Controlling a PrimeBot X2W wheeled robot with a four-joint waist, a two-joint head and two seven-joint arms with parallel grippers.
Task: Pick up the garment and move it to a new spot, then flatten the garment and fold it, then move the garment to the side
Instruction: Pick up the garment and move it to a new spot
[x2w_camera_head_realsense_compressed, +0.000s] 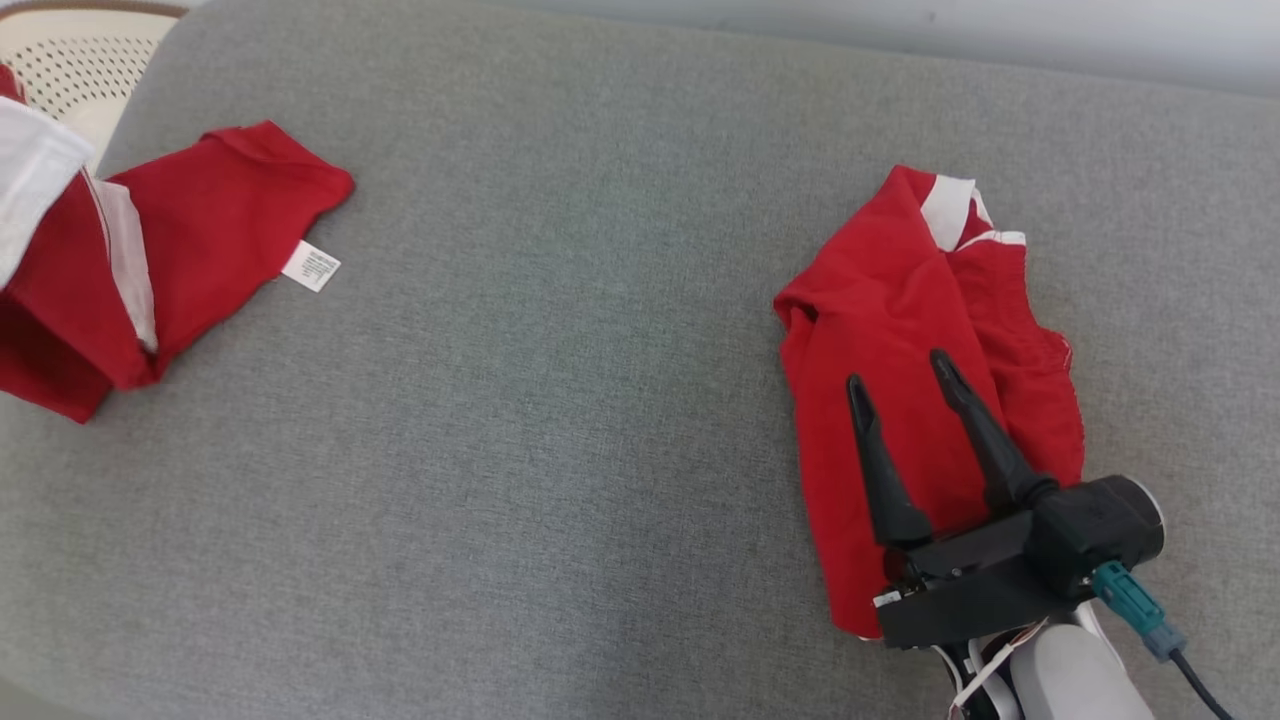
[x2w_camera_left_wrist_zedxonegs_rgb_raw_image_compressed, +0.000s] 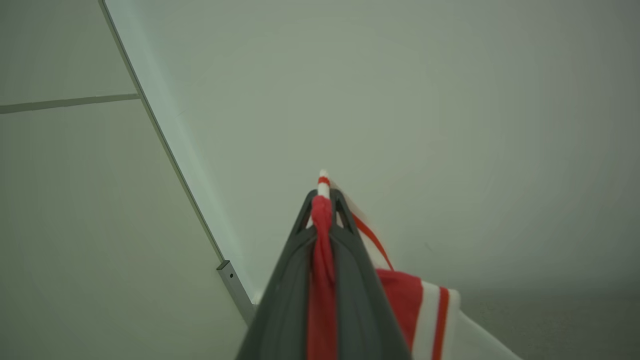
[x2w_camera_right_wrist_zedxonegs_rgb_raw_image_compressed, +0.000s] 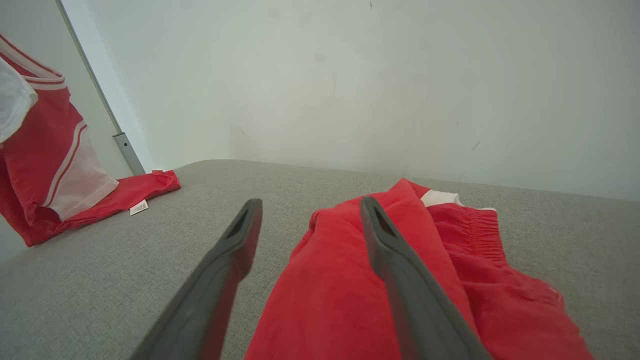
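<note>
a grey cushion (x2w_camera_head_realsense_compressed: 560, 420) carries two red garments. the left gripper (x2w_camera_left_wrist_zedxonegs_rgb_raw_image_compressed: 324, 197) is clenched on a bunched red-and-white fold of the garment (x2w_camera_head_realsense_compressed: 220, 220), holding one end up at the cushion's left edge. the rest, with its white label (x2w_camera_head_realsense_compressed: 311, 266), lies on the cushion, probably so it can be carried to a new spot. the right gripper (x2w_camera_head_realsense_compressed: 899, 372) is released, fingers spread, grasping nothing, poised over a second red garment (x2w_camera_head_realsense_compressed: 880, 290) crumpled near the right edge.

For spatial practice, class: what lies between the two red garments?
Bare grey cushion separates the left garment from the right garment, as the head view shows.
</note>
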